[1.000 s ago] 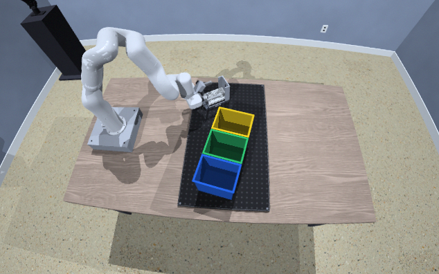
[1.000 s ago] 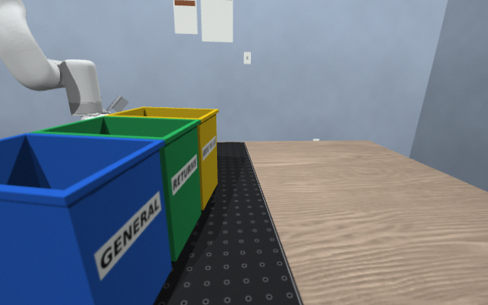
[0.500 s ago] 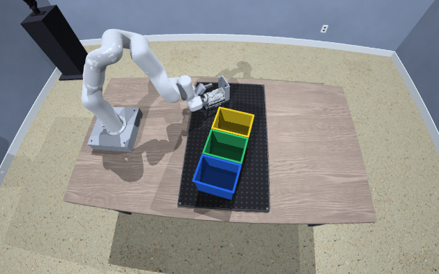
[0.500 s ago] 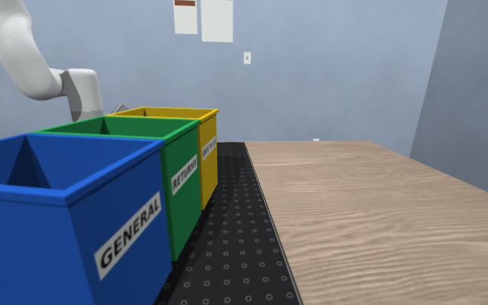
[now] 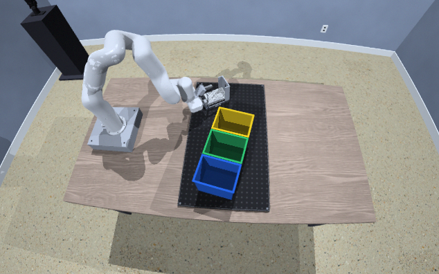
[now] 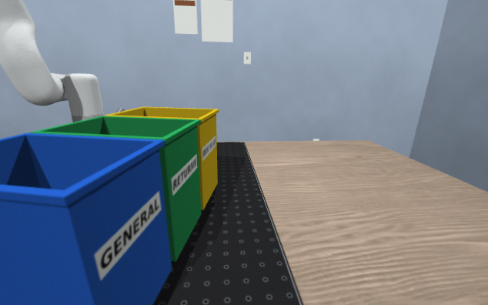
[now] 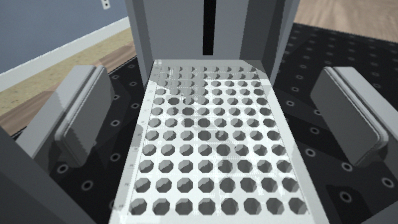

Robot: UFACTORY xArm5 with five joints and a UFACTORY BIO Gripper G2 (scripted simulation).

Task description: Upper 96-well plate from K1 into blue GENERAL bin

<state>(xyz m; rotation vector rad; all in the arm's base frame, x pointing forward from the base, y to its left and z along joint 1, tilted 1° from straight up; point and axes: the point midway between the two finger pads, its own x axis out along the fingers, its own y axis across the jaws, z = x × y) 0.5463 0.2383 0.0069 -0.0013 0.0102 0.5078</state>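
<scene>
The upper plate (image 5: 214,97) (image 7: 212,135), white with 96 wells, lies in the grey stack rack K1 (image 5: 224,88) (image 7: 172,30), against its tall slotted back wall. The lower plate cannot be made out beneath it. My gripper (image 5: 212,96) (image 7: 218,117) is open around the plate. In the wrist view one finger pad stands on each side, with a visible gap between each pad and the plate. The blue bin (image 5: 214,190) (image 6: 19,235), labelled GENERAL, stands upright at the near end of the bin row and looks empty. In the exterior view the bins hide the rack and fingers.
The green bin (image 5: 222,158) (image 6: 185,216), labelled RETURNS, stands upright between the blue bin and the yellow bin (image 5: 233,133) (image 6: 209,177). The yellow bin is nearest the rack. All stand close together on the black perforated board (image 5: 256,180) (image 6: 235,239).
</scene>
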